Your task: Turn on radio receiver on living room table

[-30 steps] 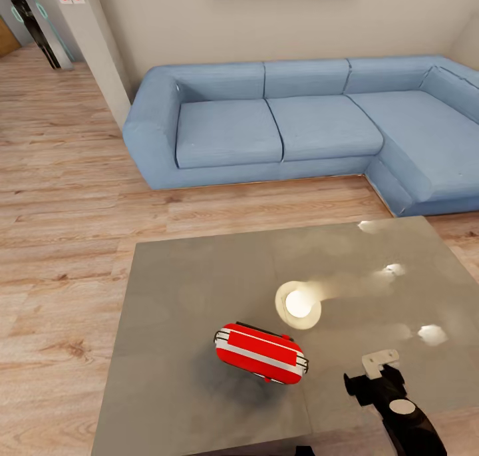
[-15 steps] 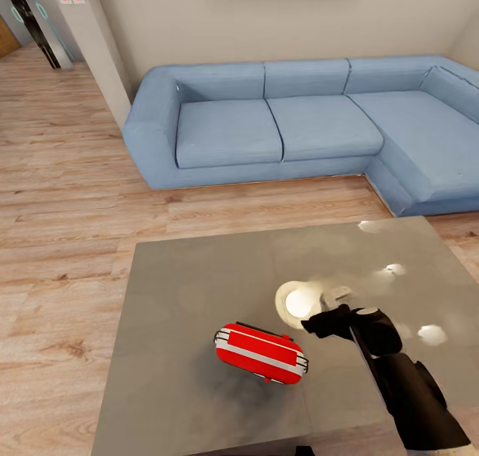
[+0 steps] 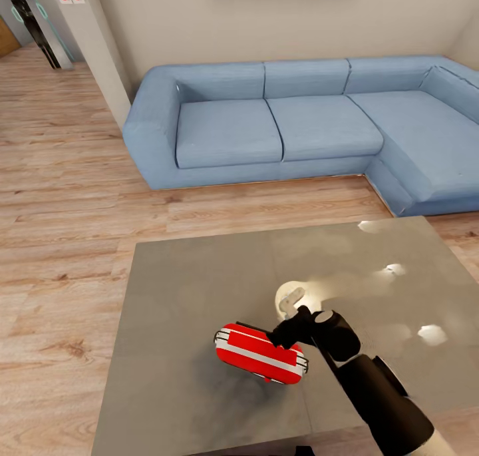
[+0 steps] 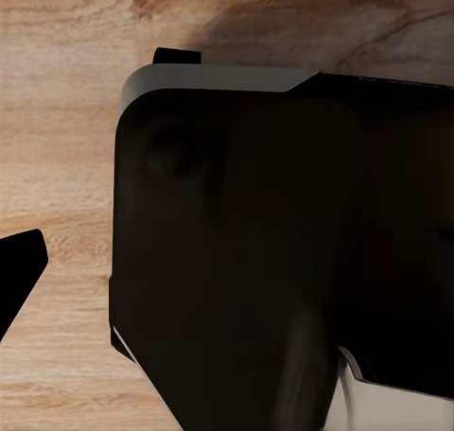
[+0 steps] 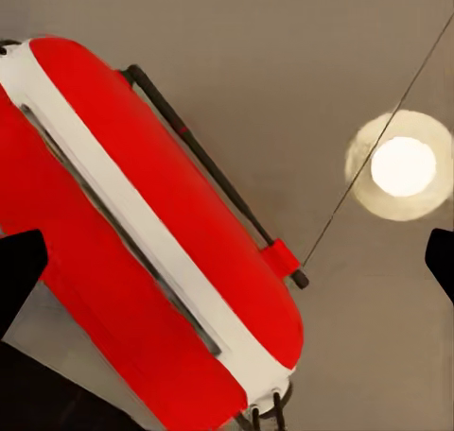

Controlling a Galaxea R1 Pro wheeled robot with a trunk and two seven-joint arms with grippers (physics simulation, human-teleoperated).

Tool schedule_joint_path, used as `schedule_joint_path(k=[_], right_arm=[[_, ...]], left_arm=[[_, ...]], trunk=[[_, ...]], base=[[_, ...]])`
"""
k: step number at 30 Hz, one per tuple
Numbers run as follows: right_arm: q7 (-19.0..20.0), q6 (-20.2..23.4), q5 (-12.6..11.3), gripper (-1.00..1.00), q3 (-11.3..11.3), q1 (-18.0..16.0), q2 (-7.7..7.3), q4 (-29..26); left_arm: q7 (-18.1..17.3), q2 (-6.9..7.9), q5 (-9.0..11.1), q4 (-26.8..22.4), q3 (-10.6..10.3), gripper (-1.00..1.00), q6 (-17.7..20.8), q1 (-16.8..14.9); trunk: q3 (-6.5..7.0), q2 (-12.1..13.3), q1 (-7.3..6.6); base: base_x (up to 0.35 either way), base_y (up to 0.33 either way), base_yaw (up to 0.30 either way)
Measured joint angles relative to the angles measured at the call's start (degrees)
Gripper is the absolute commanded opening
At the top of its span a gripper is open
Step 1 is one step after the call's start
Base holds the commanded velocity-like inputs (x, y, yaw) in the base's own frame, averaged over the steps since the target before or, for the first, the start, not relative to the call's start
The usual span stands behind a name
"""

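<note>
Our right claw (image 3: 287, 324) hangs right over the radio receiver (image 3: 261, 353), tips spread apart, nothing gripped. We've got the radio lying flat near the tabletop's (image 3: 179, 289) near edge. Reach looks done; gripping it is what's next, we'd say.

Looking along the left arm's camera: a big dark rounded block (image 4: 284, 251) with a pale grey edge band sits across most of the picture, very close up. Behind it runs light wood-grain floor (image 4: 57, 119). One black fingertip (image 4: 17, 275) of the gripper pokes in at the edge.
</note>
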Motion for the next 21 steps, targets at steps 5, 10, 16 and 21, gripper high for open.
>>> schedule_joint_path(k=[5, 10, 16, 21], right_arm=[[0.03, 0.0, 0.0, 1.0, 1.9, -0.55, 0.17, -0.01], [0.03, 0.0, -0.1, 1.0, 5.33, -0.62, 0.2, 0.12], [0.03, 0.0, 0.45, 1.0, 7.57, -0.62, 0.2, 0.43], [0.03, 0.0, 0.65, 1.0, 7.87, -0.63, 0.07, 0.6]], left_arm=[[0.02, 0.0, 0.0, -0.01, 0.0, 1.0, 0.0, 0.0], [0.02, 0.01, 0.0, -0.02, 0.0, 1.0, 0.0, 0.0], [0.02, 0.0, 0.0, -0.02, 0.0, 1.0, 0.0, 0.0], [0.02, 0.0, 0.0, -0.02, 0.0, 1.0, 0.0, 0.0]], trunk=[[0.0, 0.0, 0.0], [0.0, 0.0, 0.0], [0.0, 0.0, 0.0], [0.0, 0.0, 0.0]], base=[[0.0, 0.0, 0.0], [0.0, 0.0, 0.0], [0.0, 0.0, 0.0], [0.0, 0.0, 0.0]])
